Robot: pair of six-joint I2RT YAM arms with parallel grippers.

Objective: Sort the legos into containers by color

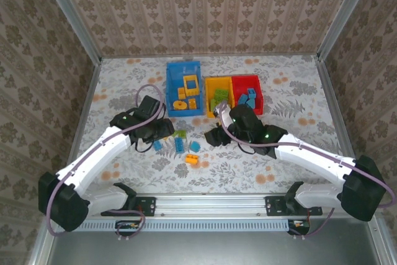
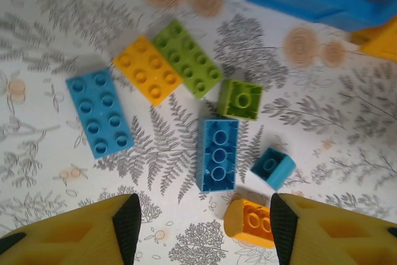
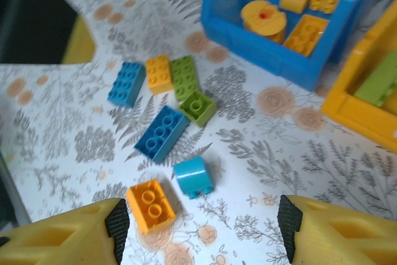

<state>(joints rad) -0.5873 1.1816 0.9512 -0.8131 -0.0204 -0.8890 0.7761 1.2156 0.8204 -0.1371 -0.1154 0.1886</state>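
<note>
Left hand (image 2: 205,223), right hand (image 3: 203,228) wide, empty, hovering over legos (image 2: 217,153). Next call: left slides toward 4 o'clock, pinches orange brick (image 3: 150,205).

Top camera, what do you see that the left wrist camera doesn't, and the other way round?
The top camera adds the red bin with blue bricks inside, and the right gripper. The left wrist camera adds close detail: studs, and the hollow underside of an upturned blue brick. Both share the loose legos, the blue bin and the open left gripper.
</note>
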